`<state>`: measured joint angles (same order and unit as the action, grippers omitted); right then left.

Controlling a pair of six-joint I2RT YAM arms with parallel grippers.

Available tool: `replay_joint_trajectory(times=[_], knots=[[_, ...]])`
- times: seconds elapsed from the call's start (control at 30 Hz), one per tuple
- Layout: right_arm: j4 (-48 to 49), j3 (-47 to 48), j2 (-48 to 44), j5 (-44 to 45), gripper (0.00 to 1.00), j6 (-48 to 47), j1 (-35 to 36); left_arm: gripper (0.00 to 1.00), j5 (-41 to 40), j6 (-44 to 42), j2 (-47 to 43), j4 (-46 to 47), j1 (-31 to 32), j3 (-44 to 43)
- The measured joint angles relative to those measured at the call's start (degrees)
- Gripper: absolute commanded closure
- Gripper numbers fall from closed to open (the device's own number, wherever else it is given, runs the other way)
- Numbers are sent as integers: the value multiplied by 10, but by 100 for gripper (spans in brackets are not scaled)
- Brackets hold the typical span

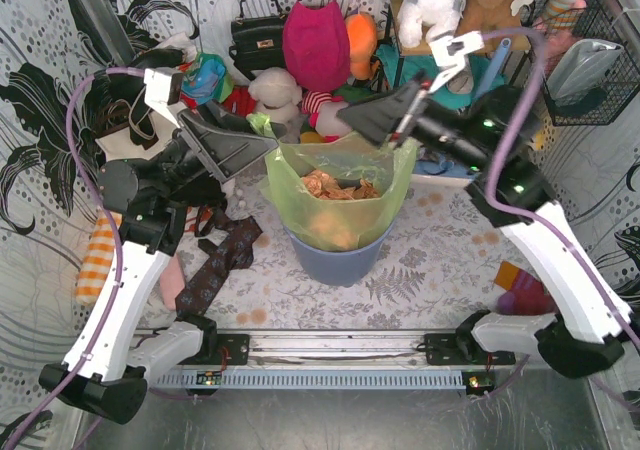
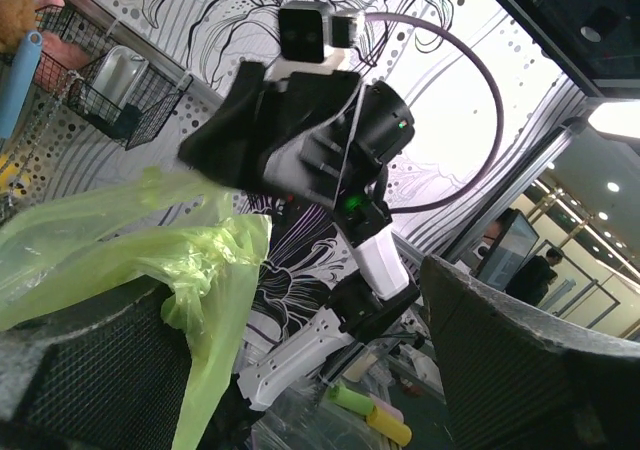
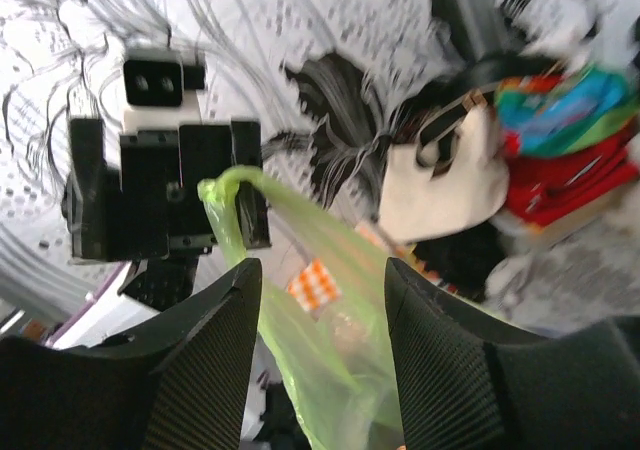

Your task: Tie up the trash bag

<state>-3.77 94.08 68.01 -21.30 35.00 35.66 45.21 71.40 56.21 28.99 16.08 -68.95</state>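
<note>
Top view: the bag (image 1: 300,202) lines the bin (image 1: 335,262), its mouth open over the paper (image 1: 340,185). The left gripper (image 1: 262,148) and right gripper (image 1: 385,120) flank its rim, so this looks like the gathering step.
Left wrist: jaws wide, film draped over one finger.
Right wrist: jaws half apart, film beyond them, unpinched.
Next, each must pinch its side.

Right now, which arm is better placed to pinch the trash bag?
Probably left: the trash bag lies beyond the part-open fingers of the right gripper; the left gripper stands wide, film draped over one finger.
</note>
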Motion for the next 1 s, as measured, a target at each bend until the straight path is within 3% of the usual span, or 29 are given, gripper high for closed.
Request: replay_joint_trajectory(times=[0.17, 0.43, 0.83, 1.0], knots=[[-27, 34, 80, -6, 48, 4, 88, 4, 4, 14, 3, 24, 0, 3], [-29, 104, 132, 10, 50, -5, 163, 3, 9, 22, 2, 37, 0, 3], [-45, 167, 169, 63, 54, -44, 195, 3, 9, 13, -8, 16, 0, 2], [-52, 183, 185, 80, 67, -56, 196, 3, 9, 12, -8, 4, 0, 2]])
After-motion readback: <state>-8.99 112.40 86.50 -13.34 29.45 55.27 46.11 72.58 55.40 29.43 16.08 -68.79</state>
